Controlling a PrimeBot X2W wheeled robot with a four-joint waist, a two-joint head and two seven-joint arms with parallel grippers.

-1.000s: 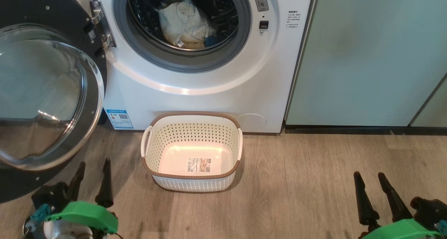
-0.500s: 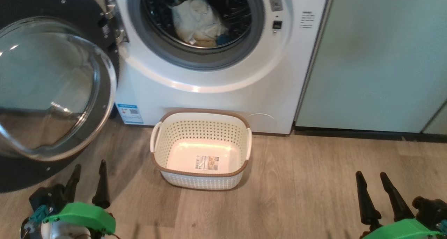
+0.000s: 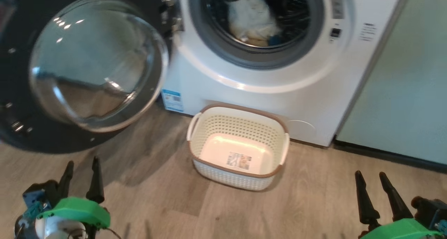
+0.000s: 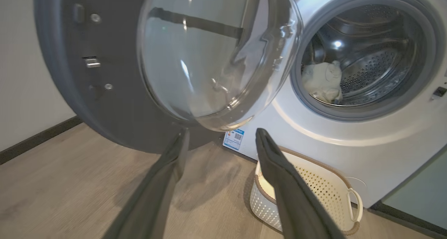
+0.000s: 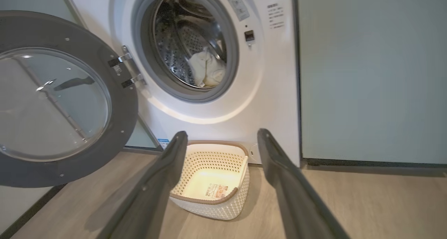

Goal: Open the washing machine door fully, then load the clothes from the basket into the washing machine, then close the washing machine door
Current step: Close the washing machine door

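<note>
View leftward; both jaws wide, empty

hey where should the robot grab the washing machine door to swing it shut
Probably the washing machine door by its black rim beside the latch, opposite the hinge: farthest from the pivot, so it swings easily. Come from behind that free edge with the left gripper.

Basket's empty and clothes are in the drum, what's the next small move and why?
Probably move the left gripper toward the free edge of the open door to swing it shut: the basket is empty, the clothes lie inside the washing machine, and that gripper, open and empty, is nearest the door.
</note>
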